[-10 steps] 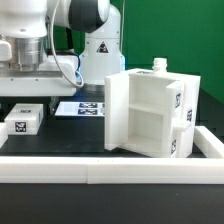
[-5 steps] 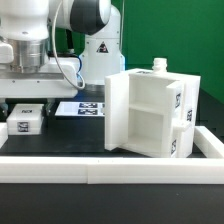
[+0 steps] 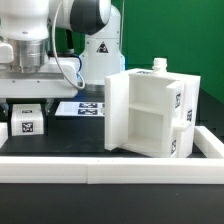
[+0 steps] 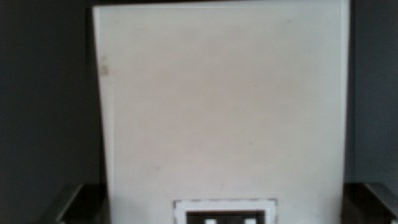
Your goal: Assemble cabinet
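The cabinet (image 3: 150, 112) is a large white box with open shelf compartments and tags on its side; it stands upright at the exterior view's right. My gripper (image 3: 26, 104) is at the exterior view's left, shut on a small white tagged block (image 3: 27, 122) that rests on the black table with the tag turned toward the camera. In the wrist view the white block (image 4: 214, 100) fills the picture, its tag at the edge. My gripper (image 4: 217, 208) has a dark finger on each side of the block.
The marker board (image 3: 82, 108) lies flat on the table between the block and the cabinet. A long low white rail (image 3: 110, 166) edges the table's front. The arm's white base (image 3: 98, 50) stands behind.
The small tagged block has shifted slightly toward the exterior view's right and tilted, so its tag now faces the camera more. The cabinet has not moved.
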